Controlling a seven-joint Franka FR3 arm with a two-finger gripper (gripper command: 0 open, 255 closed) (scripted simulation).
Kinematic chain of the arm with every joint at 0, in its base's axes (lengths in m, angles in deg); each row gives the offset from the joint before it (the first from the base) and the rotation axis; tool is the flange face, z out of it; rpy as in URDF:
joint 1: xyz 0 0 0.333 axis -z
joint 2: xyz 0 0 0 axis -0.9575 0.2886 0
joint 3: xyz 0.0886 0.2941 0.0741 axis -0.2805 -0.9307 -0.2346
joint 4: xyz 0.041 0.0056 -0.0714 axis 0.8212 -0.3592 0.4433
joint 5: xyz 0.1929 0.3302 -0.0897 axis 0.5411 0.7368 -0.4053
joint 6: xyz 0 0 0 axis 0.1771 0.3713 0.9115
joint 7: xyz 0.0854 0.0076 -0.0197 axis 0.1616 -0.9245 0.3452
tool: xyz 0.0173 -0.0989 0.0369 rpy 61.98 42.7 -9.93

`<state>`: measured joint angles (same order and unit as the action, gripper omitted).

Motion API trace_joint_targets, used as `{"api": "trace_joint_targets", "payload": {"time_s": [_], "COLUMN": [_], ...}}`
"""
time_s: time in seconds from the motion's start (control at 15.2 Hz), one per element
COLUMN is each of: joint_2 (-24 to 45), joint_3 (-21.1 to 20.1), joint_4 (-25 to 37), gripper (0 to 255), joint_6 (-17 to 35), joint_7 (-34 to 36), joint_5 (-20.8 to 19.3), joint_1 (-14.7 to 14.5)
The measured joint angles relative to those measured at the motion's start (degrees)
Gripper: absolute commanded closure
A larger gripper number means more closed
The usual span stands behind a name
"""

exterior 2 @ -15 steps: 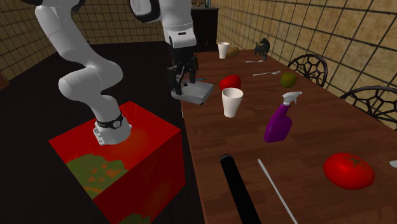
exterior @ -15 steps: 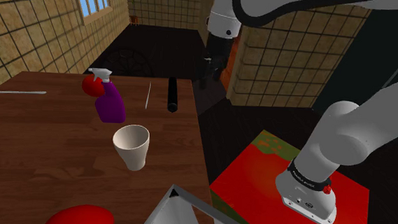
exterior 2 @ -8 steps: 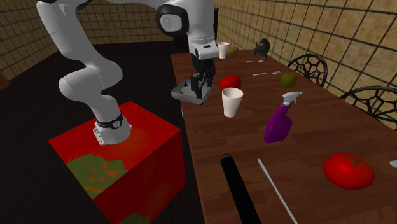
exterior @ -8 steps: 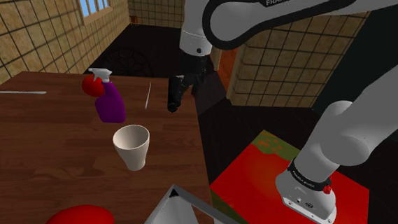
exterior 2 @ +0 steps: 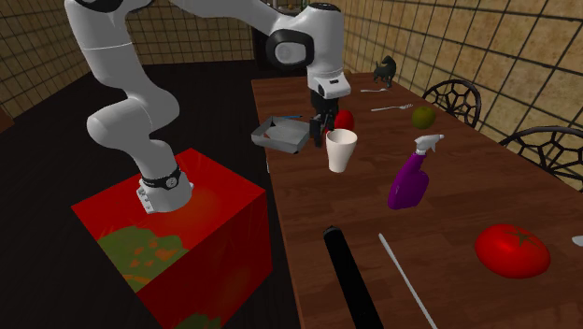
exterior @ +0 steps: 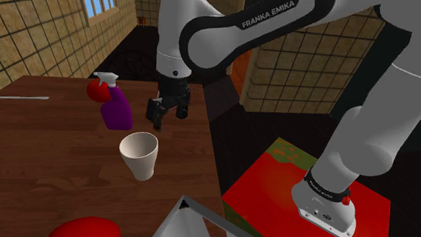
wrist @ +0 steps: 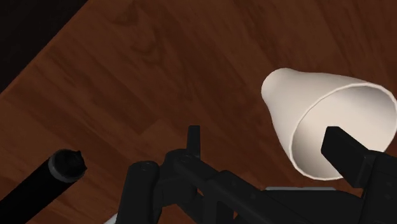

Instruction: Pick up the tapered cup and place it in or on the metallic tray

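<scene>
The jaws stand spread: in the wrist view one black finger (wrist: 193,139) and the other (wrist: 348,153) are well apart with nothing clasped between them, and the second fingertip shows in front of the open mouth of the tapered cup (wrist: 318,121). In the shoulder view the jaws hang at the centre of the frame, pointing down, just above and a little to the right of the cup's rim. The cup (exterior: 139,155) is off-white, upright on the dark wooden counter (exterior: 44,157), mouth up and narrowing toward its base. Just below it, at the bottom middle of the shoulder view, is a corner of the grey metallic tray (exterior: 196,224); in the second exterior view the tray (exterior 2: 278,135) sits at the counter's edge, just left of the cup (exterior 2: 341,150). A purple spray bottle (exterior: 115,105) stands up and left of the cup, with a red tomato (exterior: 93,90) right behind it. A black cylinder (exterior 2: 350,276) lies at the lower middle of the second exterior view, the same tomato (exterior 2: 511,250) at its lower right. The red stand (exterior: 287,192) fills the shoulder view's lower right.
</scene>
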<state>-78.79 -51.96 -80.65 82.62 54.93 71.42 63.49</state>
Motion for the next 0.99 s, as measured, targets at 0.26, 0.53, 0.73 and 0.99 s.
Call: {"api": "trace_joint_targets", "payload": {"time_s": [0.26, 0.53, 0.73, 0.99], "joint_2": [7.7, 10.3, 11.8, 12.2], "joint_3": [-1.4, -1.5, -1.4, -1.4], "joint_4": [5.3, 4.9, 4.3, 4.2], "gripper": [0, 0, 0, 0], "joint_6": [2.2, 5.0, 7.0, 7.5], "joint_7": [4.4, 5.7, 6.3, 6.5], "joint_5": [-3.4, -4.7, -5.5, -5.7], "joint_1": [-1.6, -2.2, -2.5, -2.6]}}
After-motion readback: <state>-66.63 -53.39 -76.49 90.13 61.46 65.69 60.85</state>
